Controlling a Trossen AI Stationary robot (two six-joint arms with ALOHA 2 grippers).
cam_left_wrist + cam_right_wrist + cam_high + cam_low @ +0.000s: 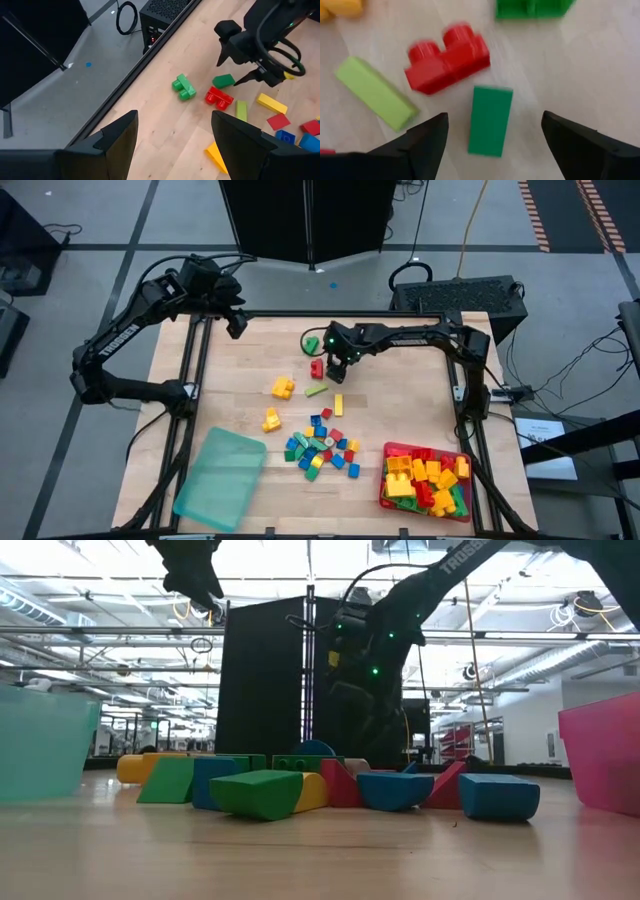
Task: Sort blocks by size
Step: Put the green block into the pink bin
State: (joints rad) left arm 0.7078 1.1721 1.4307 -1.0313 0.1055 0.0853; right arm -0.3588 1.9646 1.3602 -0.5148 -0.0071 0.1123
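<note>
My right tool (492, 137) hangs wide open and empty right over the dark green block (490, 120), which lies flat on the table (400, 405) between its fingers. I'd drop straight down and close across its narrow sides, clear of the red 2-stud block (447, 57) just beyond it. Farther off, the left tool (170, 135) waits open and empty at the table's back edge.
</note>
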